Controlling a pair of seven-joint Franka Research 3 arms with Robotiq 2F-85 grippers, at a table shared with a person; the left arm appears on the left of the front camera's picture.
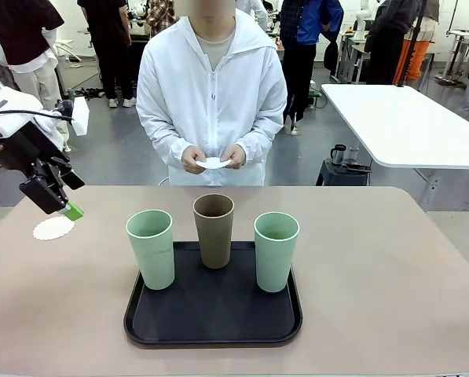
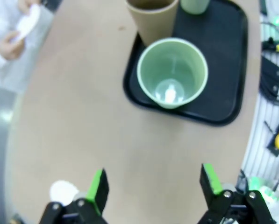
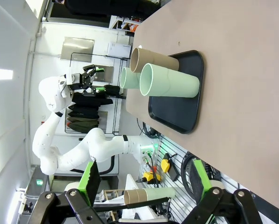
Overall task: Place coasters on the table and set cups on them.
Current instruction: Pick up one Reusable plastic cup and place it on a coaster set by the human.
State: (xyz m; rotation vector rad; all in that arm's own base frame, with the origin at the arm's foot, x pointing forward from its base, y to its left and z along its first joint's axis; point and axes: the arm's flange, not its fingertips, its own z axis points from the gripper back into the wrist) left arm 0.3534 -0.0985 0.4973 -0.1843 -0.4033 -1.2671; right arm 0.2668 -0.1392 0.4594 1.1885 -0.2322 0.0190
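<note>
Looking across the large beige-tan tabletop (image 1: 391, 267), we see a black rectangular tray (image 1: 210, 322) at the near middle. It holds all three tall tumblers upright: a pale mint green cup (image 1: 150, 247) at its left edge, a brown cup (image 1: 214, 229) at the far middle, and a second mint cup (image 1: 276, 250) on the right. The left mint cup's bottom is bare; we cannot judge the others' insides. One round white lacy paper coaster (image 1: 53, 228) lies flat on the table at the far left, well apart from the tray. Our left gripper (image 2: 153, 173) hangs over the table near it, fingers spread wide, nothing between them. Our right gripper (image 3: 145, 175), viewing the tray from the right, is likewise spread and empty. At the far side, a person in a white jacket pinches another coaster (image 1: 214, 163) between both hands (image 1: 193, 159). A white table (image 1: 407, 126) stands behind, right.
</note>
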